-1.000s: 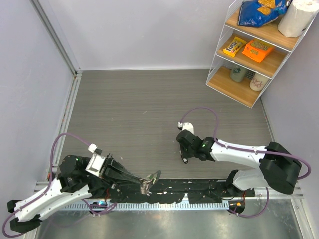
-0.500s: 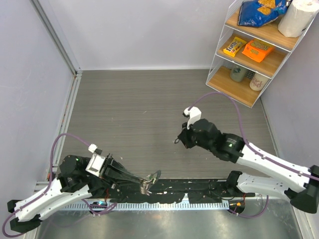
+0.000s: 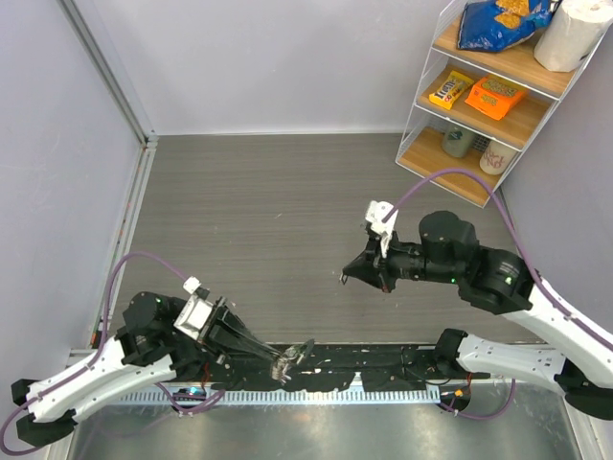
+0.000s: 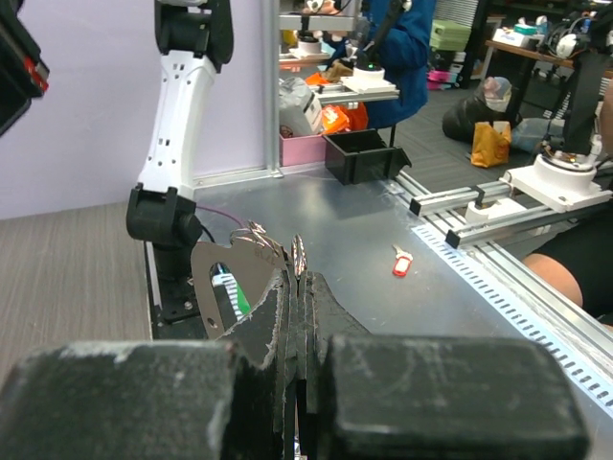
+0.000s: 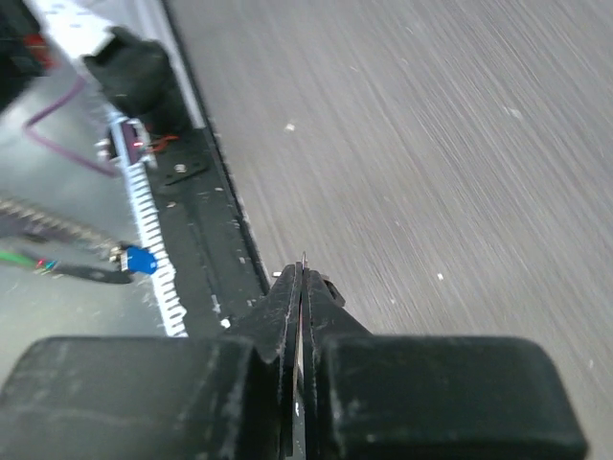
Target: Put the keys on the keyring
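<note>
My left gripper [image 3: 287, 360] is shut on the keyring [image 3: 297, 350] and holds it over the black rail at the near edge. In the left wrist view the gripper [image 4: 299, 284] pinches the pale grey oval loop [image 4: 222, 273], with the silvery chain strip [image 4: 298, 251] standing above the fingertips. A green patch shows through the loop; I cannot tell what it is. My right gripper [image 3: 356, 276] hangs above the table's middle, shut on a thin silver key [image 3: 343, 279]. In the right wrist view [image 5: 303, 280] only the key's edge [image 5: 304, 261] shows; its head is hidden.
A wire shelf [image 3: 488, 96] with snacks and cups stands at the back right. The black rail [image 3: 383, 362] and steel ledge run along the near edge. A small red-tagged key [image 4: 401, 260] lies on the steel surface. A small blue item [image 5: 141, 260] sits by the rail.
My right arm has risen and swung; its gripper has lifted off the table with the key and turned toward the left. My left gripper with the keyring has shifted slightly nearer.
</note>
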Robot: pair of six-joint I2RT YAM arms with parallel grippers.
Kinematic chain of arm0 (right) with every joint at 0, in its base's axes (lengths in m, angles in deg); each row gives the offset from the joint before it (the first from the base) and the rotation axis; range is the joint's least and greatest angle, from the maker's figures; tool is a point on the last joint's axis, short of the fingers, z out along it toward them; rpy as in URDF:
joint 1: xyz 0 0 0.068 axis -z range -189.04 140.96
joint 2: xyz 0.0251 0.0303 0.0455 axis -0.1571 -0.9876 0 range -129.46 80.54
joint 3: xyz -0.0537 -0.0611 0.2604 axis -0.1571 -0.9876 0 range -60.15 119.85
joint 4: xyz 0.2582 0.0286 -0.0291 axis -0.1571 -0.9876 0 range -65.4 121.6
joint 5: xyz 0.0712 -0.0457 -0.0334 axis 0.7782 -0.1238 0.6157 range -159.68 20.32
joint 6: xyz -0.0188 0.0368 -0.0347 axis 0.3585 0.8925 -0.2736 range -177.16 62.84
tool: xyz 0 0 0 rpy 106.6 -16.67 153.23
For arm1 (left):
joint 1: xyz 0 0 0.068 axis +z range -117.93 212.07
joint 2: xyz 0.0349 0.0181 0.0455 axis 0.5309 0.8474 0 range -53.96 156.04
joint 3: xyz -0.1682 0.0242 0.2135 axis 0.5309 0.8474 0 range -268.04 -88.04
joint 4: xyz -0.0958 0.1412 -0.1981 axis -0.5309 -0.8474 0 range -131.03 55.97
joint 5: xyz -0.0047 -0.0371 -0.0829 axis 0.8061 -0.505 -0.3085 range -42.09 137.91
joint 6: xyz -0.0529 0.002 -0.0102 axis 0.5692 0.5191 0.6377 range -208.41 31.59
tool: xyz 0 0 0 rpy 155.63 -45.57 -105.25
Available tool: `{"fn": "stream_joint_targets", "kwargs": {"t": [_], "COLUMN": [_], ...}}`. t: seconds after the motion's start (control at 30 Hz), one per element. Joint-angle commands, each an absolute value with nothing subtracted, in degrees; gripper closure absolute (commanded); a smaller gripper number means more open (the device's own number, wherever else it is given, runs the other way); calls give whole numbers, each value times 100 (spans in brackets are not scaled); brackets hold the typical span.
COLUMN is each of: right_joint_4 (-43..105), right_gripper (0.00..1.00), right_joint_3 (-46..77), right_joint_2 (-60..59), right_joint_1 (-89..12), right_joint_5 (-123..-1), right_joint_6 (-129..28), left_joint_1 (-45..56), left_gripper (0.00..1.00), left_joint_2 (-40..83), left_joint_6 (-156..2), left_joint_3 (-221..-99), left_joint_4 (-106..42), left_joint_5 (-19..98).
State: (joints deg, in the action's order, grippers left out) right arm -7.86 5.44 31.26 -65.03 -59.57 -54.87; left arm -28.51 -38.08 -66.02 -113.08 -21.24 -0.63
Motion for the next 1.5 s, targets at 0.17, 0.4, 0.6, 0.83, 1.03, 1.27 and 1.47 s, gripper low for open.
{"fn": "stream_joint_targets", "kwargs": {"t": [0.17,0.4,0.6,0.83,1.03,1.27,1.47], "right_joint_4": [-1585,-1867,-1823,-1560,-1296,-1322,-1322], "right_gripper": [95,95,95,95,95,95,95], "right_joint_3": [2105,2598,2809,2950,3205,3539,3671], "right_joint_2": [2781,2447,2183,1823,1551,1155,926], "right_joint_1": [-6774,-7381,-7724,-7926,-7997,-7997,-8023], "right_joint_5": [-3681,-3593,-3541,-3575,-3848,-3839,-3707], "right_joint_6": [-6673,-6726,-6569,-6296,-6146,-6217,-6225], "left_joint_1": [-2840,-2849,-2840,-2840,-2849,-2858,-2858], "left_gripper": [100,100,100,100,100,100,100], "left_joint_2": [-3454,-3471,-3541,-3585,-3559,-3594,-3594], "left_joint_6": [-6530,-6731,-6881,-6978,-6969,-6961,-6969], "left_joint_3": [-11722,-11766,-11740,-11722,-11739,-11740,-11775], "left_joint_4": [-1338,-1487,-1593,-1663,-1663,-1663,-1663], "left_joint_5": [-387,377,1081,1477,1407,1249,1099]}}
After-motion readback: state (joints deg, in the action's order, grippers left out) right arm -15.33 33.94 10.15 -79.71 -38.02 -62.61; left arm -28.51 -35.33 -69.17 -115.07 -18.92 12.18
